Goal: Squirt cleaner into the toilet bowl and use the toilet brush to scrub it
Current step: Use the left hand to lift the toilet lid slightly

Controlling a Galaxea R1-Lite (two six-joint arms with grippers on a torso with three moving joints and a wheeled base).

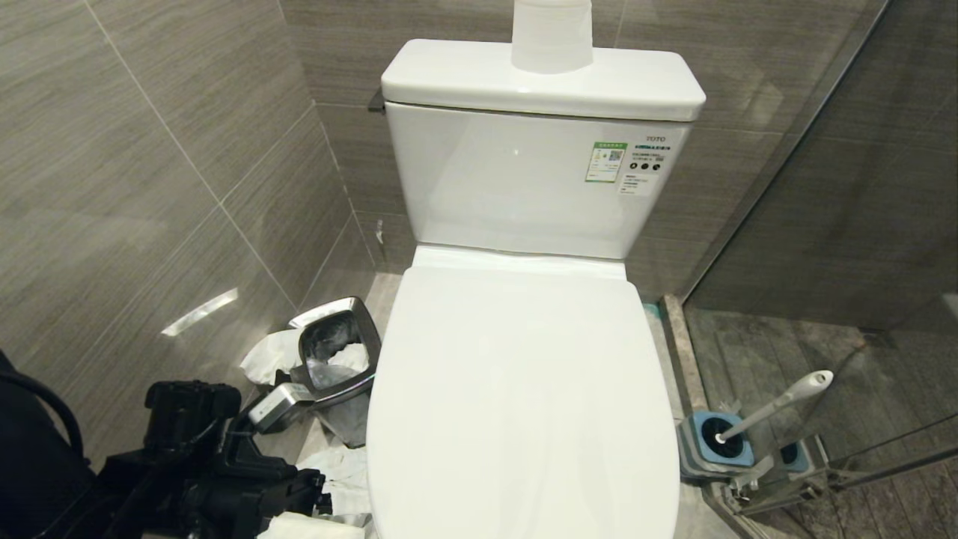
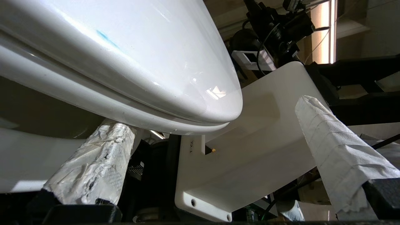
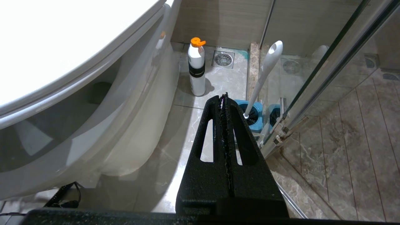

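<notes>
Toilet bowl (image 1: 524,389) sits before us with its lid and seat partly raised, the white tank (image 1: 539,180) behind it and a white roll standing on the tank top. Our left gripper (image 2: 212,137) hangs low at the bowl's front left, its paper-wrapped fingers (image 2: 93,165) spread wide with nothing between them; in the left wrist view one finger lies right under the front lip of the partly raised lid and seat, and the other stands well clear beside it. A faint turquoise smear of cleaner (image 2: 106,38) marks the lid's surface there. In the head view we see the dark bulk of the left arm (image 1: 217,464) and a pale wrapped finger at the lower left, next to the steel waste bin (image 1: 337,352) and crumpled white paper on the floor.

Our right gripper (image 3: 224,97) is pressed fully closed on nothing, hanging above the floor on the bowl's right side. Just beyond its tips stands the toilet brush (image 3: 264,75), head down in its blue-topped holder (image 3: 254,112), handle leaning up toward the glass shower partition (the gripper is near it but not touching). In the head view the brush (image 1: 778,404) sits to the right of the bowl, against the glass. A white bottle with an orange cap (image 3: 197,70) stands on the floor farther back, near the floor drain (image 3: 223,58).
</notes>
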